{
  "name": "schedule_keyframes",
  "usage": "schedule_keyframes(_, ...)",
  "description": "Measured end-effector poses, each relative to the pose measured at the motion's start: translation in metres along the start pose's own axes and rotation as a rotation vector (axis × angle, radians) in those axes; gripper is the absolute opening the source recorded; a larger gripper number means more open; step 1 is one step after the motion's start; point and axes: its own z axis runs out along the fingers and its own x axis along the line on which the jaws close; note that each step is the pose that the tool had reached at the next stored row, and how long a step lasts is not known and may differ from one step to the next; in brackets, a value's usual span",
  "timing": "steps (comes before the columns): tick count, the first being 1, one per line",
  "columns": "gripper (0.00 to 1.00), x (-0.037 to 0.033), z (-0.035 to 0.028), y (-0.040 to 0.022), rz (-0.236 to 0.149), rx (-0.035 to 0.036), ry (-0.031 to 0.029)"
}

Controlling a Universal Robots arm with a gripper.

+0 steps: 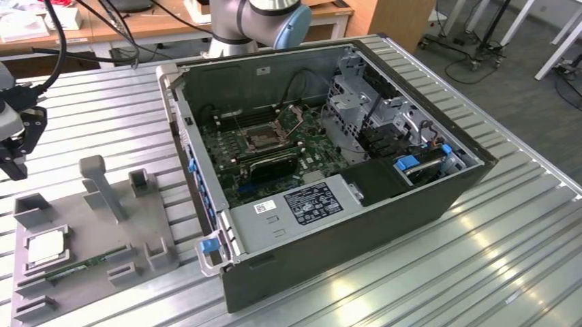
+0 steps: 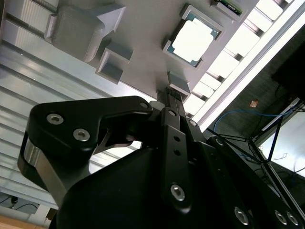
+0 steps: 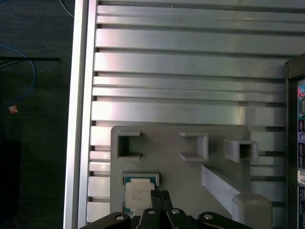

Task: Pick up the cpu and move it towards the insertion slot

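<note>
Silvery cpu (image 3: 137, 194) lay flat in grey holder (image 3: 190, 167) pocket. Hand (image 3: 159, 194) hovered above, fingers closed, empty. Chip judged thin, light, stiff, fragile; grip opposite edges.

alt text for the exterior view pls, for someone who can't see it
An open computer case lies on a slatted metal table, its motherboard and square insertion slot exposed. At the exterior view's left, a grey fixture plate holds the cpu, and the black end effector hangs farther back, not touching it.
</note>
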Motion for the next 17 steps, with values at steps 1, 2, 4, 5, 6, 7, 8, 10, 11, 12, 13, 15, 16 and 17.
schedule_keyframes(1,0.11,0.0000,0.0002,0.0000,0.000,0.0000,0.0000)
schedule_keyframes(2,0.11,0.0000,0.0006,0.0000,0.000,-0.0001,-0.0001)
schedule_keyframes(4,0.11,0.0000,0.0014,0.0000,0.000,0.0000,0.0000)
schedule_keyframes(5,0.11,0.0000,0.0020,-0.0001,0.000,-0.0001,-0.0001)
schedule_keyframes(6,0.11,0.0000,0.0026,-0.0001,0.000,0.0000,0.0000)
schedule_keyframes(7,0.11,0.0000,0.0034,-0.0001,0.000,0.0000,0.0001)
schedule_keyframes(8,0.11,0.0000,0.0043,-0.0002,0.000,0.0000,0.0000)
schedule_keyframes(10,0.11,0.0000,0.0063,-0.0002,0.000,0.0000,0.0000)
schedule_keyframes(11,0.11,0.0000,0.0074,-0.0003,0.000,0.0000,0.0000)
schedule_keyframes(12,0.11,0.0000,0.0086,-0.0003,0.000,0.0000,0.0000)
schedule_keyframes(13,0.11,0.0000,0.0099,-0.0004,0.000,0.0000,0.0000)
schedule_keyframes(15,0.11,0.0000,0.0123,-0.0004,0.000,0.0000,0.0000)
schedule_keyframes(16,0.11,0.0000,0.0134,-0.0005,0.000,0.0000,0.0000)
schedule_keyframes(17,0.11,0.0000,0.0147,-0.0005,0.000,0.0000,-0.0001)
